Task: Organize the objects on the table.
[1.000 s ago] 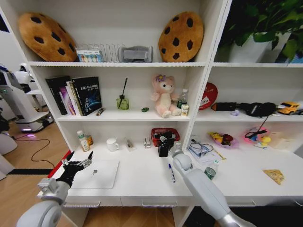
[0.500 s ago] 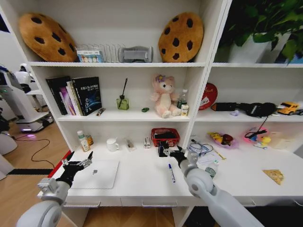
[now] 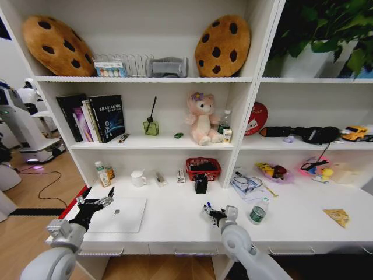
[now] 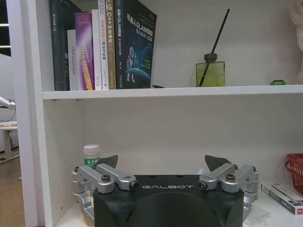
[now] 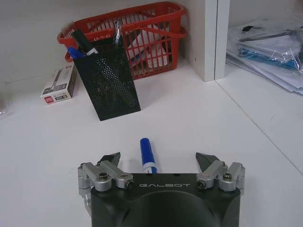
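Right gripper (image 5: 157, 161) open, low over white counter (image 3: 175, 224) near front edge, jaws straddling blue-capped pen (image 5: 147, 155). Left gripper (image 3: 100, 201) open above silver laptop (image 3: 119, 214) at left end.

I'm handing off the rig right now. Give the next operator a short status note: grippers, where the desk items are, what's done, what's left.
Right gripper: open, low over the blue pen on the table, pen between its fingers, not gripped.
Left gripper: open, idle above the silver laptop.
Black mesh pen holder stands before the red basket, with pens inside.
Small green bottle and yellow wedge sit loose on the right.
Left: pen, bottle, wedge and laptop all unsorted.
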